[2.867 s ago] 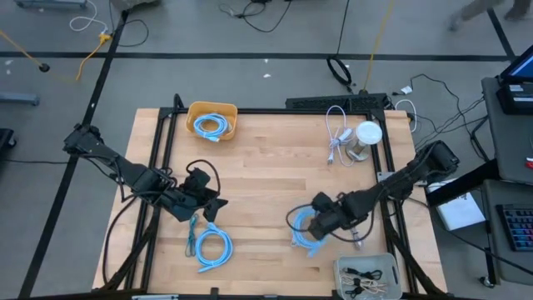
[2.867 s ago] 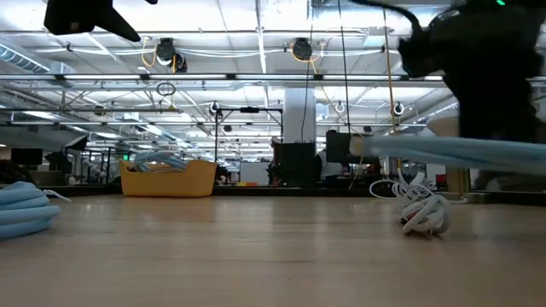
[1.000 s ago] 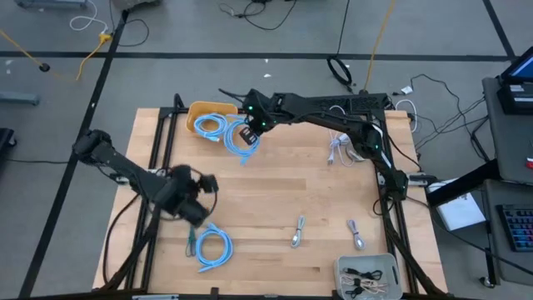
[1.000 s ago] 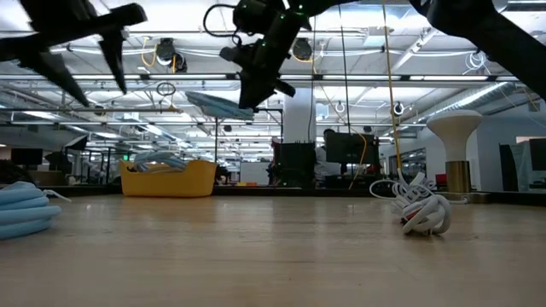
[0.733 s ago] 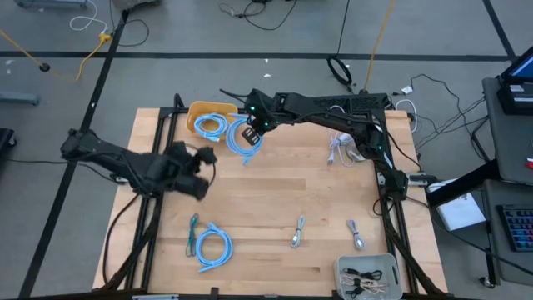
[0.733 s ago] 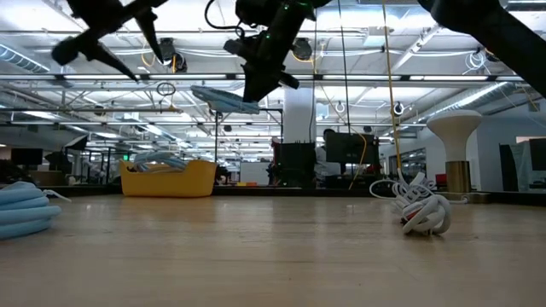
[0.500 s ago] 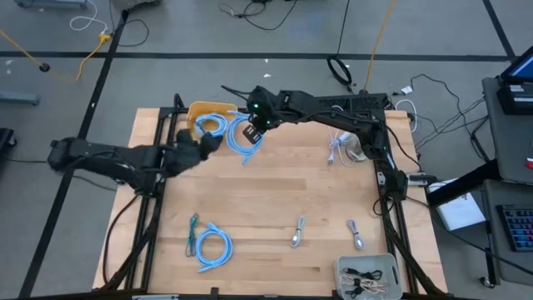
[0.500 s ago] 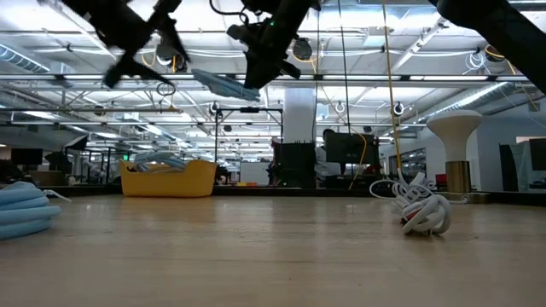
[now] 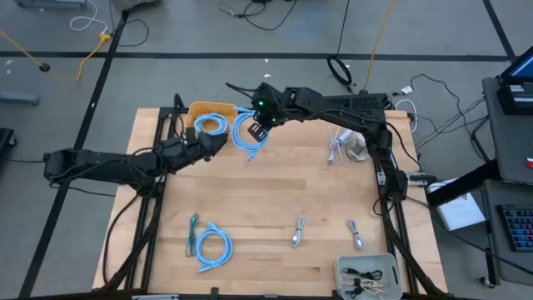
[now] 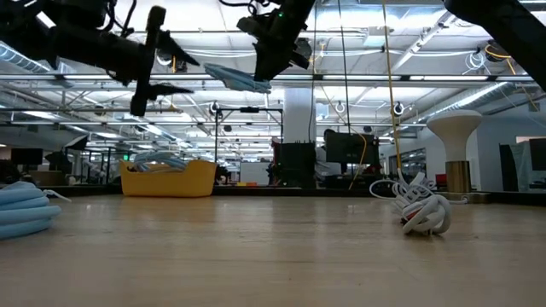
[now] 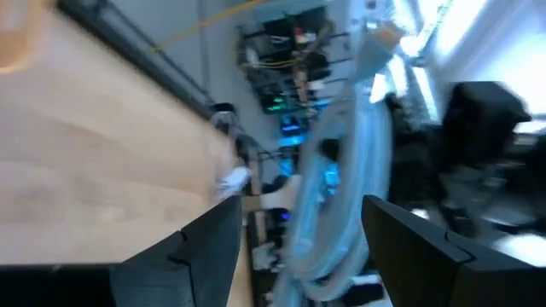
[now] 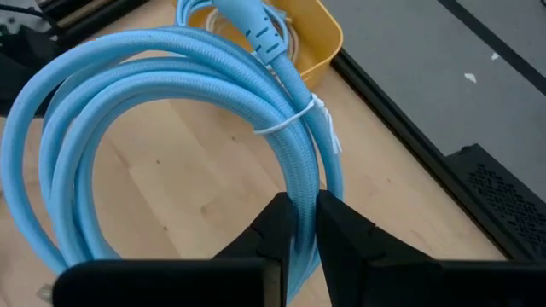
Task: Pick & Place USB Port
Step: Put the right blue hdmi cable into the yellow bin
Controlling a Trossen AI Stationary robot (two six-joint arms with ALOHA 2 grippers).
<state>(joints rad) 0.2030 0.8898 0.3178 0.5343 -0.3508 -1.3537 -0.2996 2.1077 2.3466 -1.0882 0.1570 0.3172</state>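
Blue cable coil [image 12: 171, 128] pinched between right gripper [image 12: 300, 223] fingers; one end visible.

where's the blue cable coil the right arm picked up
In the high view the blue cable coil hangs in the right gripper above the table's far side, just right of the yellow bin.

Three blue cable coils show: one in the yellow bin [image 9: 212, 120] at the far left of the table [image 9: 275, 200], a second blue coil [image 9: 248, 133] held in the air just right of that bin, and a third blue coil [image 9: 212, 247] lying near the left front. One white cable bundle [image 9: 336, 142] lies far right. Two small connectors [image 9: 297, 232] lie near the front. One grey tray [image 9: 369, 277] sits at the right front corner. Two arms reach in.
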